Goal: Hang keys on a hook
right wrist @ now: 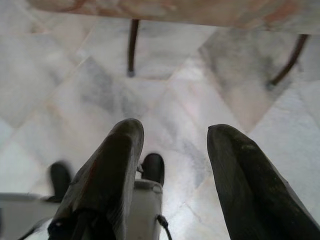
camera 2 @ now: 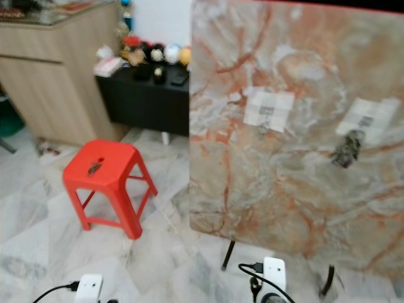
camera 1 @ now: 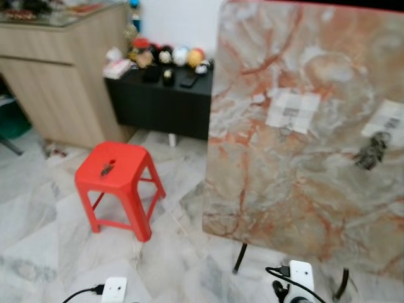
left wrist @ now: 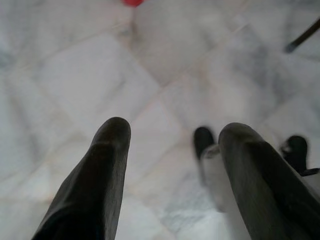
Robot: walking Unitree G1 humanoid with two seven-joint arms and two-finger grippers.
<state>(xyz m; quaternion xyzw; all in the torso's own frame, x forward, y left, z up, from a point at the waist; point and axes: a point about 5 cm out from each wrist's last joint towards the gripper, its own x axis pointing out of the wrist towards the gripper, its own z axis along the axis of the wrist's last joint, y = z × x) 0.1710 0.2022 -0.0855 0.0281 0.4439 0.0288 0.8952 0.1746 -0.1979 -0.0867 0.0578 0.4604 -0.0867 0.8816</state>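
one bunch of keys hanging on the upright marble board by a paper label, left end effector and right end effector both spread apart, empty, low over the marble floor, red stool nearby

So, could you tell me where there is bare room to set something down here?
The red stool top is bare apart from a small dark item. Marble floor lies open between it and the marble board. The black cabinet top is crowded with figurines; keys hang on the board.
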